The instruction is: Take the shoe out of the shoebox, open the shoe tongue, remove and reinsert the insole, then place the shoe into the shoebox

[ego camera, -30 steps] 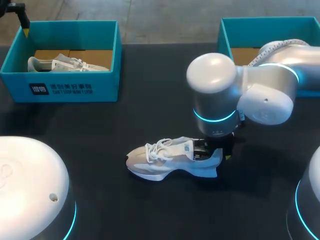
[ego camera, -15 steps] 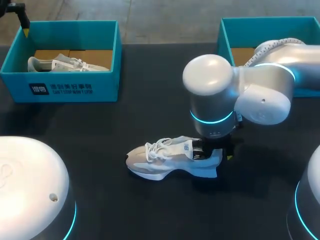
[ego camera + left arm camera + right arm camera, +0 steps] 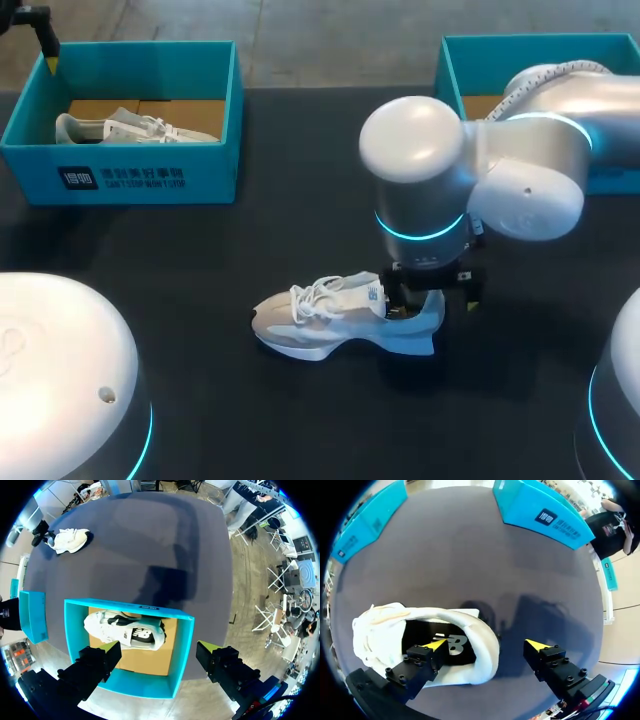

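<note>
Gently at the heel: lift both fingers clear

Over the left shoebox (image 3: 150,180), stiff teal card with a spare shoe (image 3: 125,630) inside, the left gripper (image 3: 157,650) hangs with fingers spread, holding nothing; mid-table lies the shoe (image 3: 330,320), soft pale mesh with loose laces on a chunky foam sole; the right gripper (image 3: 484,647) straddles its padded heel collar (image 3: 480,630), fingers apart, one tip over the dark insole (image 3: 420,632), seemingly not touching; best lift it squarely clear of the insole and the collar.
</note>
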Controlling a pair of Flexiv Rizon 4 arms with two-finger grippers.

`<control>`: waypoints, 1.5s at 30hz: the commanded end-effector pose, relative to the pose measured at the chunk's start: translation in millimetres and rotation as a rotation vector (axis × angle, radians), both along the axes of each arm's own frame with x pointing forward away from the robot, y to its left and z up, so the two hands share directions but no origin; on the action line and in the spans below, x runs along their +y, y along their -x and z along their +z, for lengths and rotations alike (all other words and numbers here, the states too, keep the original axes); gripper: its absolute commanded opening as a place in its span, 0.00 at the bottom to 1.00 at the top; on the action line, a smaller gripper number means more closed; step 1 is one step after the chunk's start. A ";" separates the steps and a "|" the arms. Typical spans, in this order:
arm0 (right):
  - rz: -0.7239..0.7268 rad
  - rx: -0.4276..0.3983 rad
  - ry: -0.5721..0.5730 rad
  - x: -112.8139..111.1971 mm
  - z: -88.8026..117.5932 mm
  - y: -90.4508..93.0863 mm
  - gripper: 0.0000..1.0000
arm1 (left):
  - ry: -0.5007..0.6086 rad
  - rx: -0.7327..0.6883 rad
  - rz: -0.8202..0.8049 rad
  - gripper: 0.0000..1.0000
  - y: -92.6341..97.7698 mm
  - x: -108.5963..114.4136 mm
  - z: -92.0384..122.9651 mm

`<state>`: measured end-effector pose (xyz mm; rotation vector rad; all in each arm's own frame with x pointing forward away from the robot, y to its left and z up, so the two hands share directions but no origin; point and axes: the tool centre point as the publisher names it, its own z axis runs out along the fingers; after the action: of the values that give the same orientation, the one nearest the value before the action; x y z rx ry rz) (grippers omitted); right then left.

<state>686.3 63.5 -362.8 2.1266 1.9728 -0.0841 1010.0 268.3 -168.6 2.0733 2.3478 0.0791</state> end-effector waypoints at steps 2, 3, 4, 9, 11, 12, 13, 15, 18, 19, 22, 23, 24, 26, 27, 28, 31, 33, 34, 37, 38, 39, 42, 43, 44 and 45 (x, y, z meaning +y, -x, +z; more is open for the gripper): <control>-0.004 -0.008 -0.021 -8.1 19.1 2.7 1.00 | -0.002 -0.002 0.000 1.00 1.5 0.0 0.3; -0.004 -0.007 -0.026 -8.6 21.9 2.4 1.00 | -0.002 -0.002 0.000 1.00 1.5 0.0 0.3; -0.004 -0.006 -0.025 -9.1 24.7 2.0 1.00 | -0.002 -0.002 0.000 1.00 1.5 0.0 0.3; -0.008 -0.006 -0.070 -13.1 40.9 0.6 1.00 | -0.002 -0.002 0.000 1.00 1.5 0.0 0.3; -0.010 -0.005 -0.069 -14.5 47.9 0.3 1.00 | -0.002 -0.002 0.000 1.00 1.5 0.0 0.3; -0.009 -0.007 -0.079 -15.4 51.6 0.4 1.00 | -0.002 -0.002 0.000 1.00 1.5 0.0 0.3; -0.015 -0.001 -0.073 -16.6 54.8 0.4 1.00 | -0.002 -0.002 0.000 1.00 1.5 0.0 0.3; -0.018 -0.002 -0.105 -19.7 61.7 1.3 1.00 | -0.002 -0.002 0.000 1.00 1.5 0.0 0.3; -0.015 0.015 -0.132 -24.2 71.1 2.8 1.00 | -0.002 -0.002 0.000 1.00 1.5 0.0 0.3; -0.012 0.021 -0.130 -25.6 74.2 3.4 1.00 | -0.002 -0.002 0.000 1.00 1.5 0.0 0.3; 0.008 0.025 -0.161 -29.8 84.2 5.4 1.00 | -0.002 -0.002 0.000 1.00 1.5 0.0 0.3; 0.014 0.023 -0.177 -31.4 87.4 6.0 1.00 | -0.002 -0.002 0.000 1.00 1.5 0.0 0.3; 0.025 0.018 -0.196 -33.0 90.6 6.7 1.00 | -0.002 -0.002 0.000 1.00 1.5 0.0 0.3; 0.044 -0.009 -0.229 -36.1 97.1 8.2 1.00 | -0.002 -0.002 0.000 1.00 1.5 0.0 0.3; 0.054 -0.023 -0.243 -37.9 100.0 8.7 1.00 | -0.002 -0.002 0.000 1.00 1.5 0.0 0.3; 0.074 -0.043 -0.258 -39.2 102.8 9.2 1.00 | -0.002 -0.002 0.000 1.00 1.5 0.0 0.3; 0.134 -0.067 -0.282 -42.5 108.3 9.3 1.00 | -0.002 -0.002 0.000 1.00 1.5 0.0 0.3; 0.173 -0.065 -0.276 -44.8 110.9 9.1 1.00 | -0.002 -0.002 0.000 1.00 1.5 0.0 0.3; 0.198 -0.068 -0.288 -45.6 112.2 8.9 1.00 | -0.002 -0.002 0.000 1.00 1.5 0.0 0.3; 0.270 -0.068 -0.313 -48.3 115.9 8.7 1.00 | -0.002 -0.002 0.000 1.00 1.5 0.0 0.3; 0.297 -0.079 -0.338 -49.8 117.6 8.6 1.00 | -0.002 -0.002 0.000 1.00 1.5 0.0 0.3; 0.325 -0.075 -0.343 -51.2 118.8 8.5 1.00 | -0.002 -0.002 0.000 1.00 1.5 0.0 0.3; 0.405 -0.061 -0.393 -55.7 122.3 6.9 1.00 | -0.002 -0.002 0.000 1.00 1.5 0.0 0.3; 0.421 -0.054 -0.398 -57.2 122.7 5.9 1.00 | -0.002 -0.002 0.000 1.00 1.5 0.0 0.3; 0.444 -0.052 -0.413 -58.7 123.5 4.9 1.00 | -0.002 -0.002 0.000 1.00 1.5 0.0 0.3; 0.474 -0.051 -0.436 -60.0 124.5 4.2 1.00 | -0.002 -0.002 0.000 1.00 1.5 0.0 0.3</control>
<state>685.9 16.3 -239.6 1.7522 2.4031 0.2186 1009.9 268.3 -168.6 2.0732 2.3479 0.0791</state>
